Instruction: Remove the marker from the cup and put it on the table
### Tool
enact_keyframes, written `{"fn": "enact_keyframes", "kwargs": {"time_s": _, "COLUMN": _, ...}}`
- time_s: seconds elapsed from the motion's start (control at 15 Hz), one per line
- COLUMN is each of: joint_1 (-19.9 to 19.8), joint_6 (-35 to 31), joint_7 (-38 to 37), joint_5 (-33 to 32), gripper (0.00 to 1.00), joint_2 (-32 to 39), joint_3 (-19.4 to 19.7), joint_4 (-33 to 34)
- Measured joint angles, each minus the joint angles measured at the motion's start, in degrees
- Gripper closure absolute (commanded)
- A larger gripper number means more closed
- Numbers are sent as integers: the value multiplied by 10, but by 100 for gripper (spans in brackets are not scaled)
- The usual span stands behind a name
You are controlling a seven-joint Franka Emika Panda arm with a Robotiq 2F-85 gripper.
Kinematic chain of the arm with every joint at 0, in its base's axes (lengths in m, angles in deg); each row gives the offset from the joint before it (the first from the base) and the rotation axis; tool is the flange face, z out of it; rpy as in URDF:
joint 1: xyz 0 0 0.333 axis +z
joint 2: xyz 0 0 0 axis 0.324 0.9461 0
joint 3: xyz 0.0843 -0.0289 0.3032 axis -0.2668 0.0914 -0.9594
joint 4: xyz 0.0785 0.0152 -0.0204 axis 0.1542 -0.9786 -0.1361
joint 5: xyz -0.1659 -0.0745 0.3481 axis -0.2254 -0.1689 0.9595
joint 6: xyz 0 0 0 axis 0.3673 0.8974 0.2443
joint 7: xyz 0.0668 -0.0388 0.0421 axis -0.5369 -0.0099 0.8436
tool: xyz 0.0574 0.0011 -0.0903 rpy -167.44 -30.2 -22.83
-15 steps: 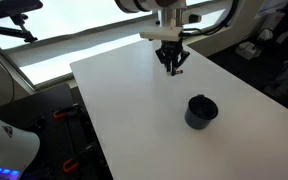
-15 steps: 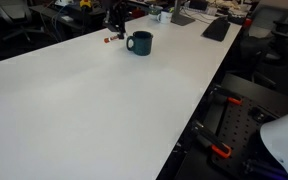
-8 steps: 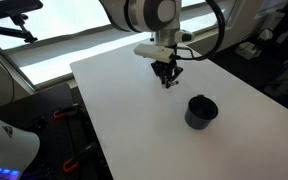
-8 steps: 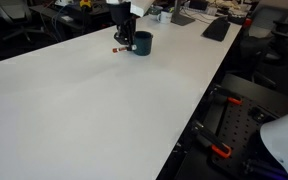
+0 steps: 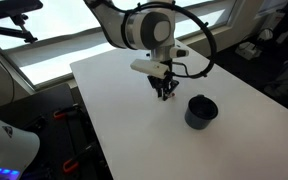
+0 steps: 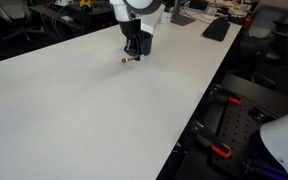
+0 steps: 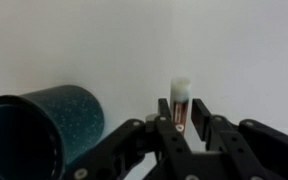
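Note:
My gripper point(image 5: 165, 92) is opening around the marker point(image 7: 180, 100), a dark red pen with a white cap that sticks out past the fingertips point(image 7: 181, 113). It is close above the white table point(image 5: 124, 130). The dark cup point(image 5: 201, 110) stands on the table just beside the gripper and looks empty. In the wrist view the cup point(image 7: 44, 130) lies at the lower left, next to the fingers. In an exterior view the gripper point(image 6: 134, 52) stands in front of the cup point(image 6: 145, 42), and the marker point(image 6: 128, 59) shows beneath it.
The table point(image 6: 84, 110) stretches wide and bare toward the camera. Its front edge point(image 5: 94, 150) drops off to the floor. Desks with clutter point(image 6: 199, 15) stand beyond the far end, and a window point(image 5: 44, 45) runs behind the table.
The gripper has moved with the marker across the table toward the cup and lower toward the surface. The cup has not moved.

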Motion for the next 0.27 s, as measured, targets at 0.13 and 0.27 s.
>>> {"fn": "enact_keyframes", "kwargs": {"time_s": 0.13, "joint_1": 5, "joint_6": 0, "joint_7": -8, "joint_5": -7, "gripper": 24, "joint_2": 12, "joint_3": 9, "joint_4": 0}}
{"fn": "enact_keyframes", "kwargs": {"time_s": 0.27, "joint_1": 6, "joint_6": 7, "joint_7": -9, "joint_5": -7, "gripper": 34, "joint_2": 19, "joint_3": 11, "joint_4": 0}}
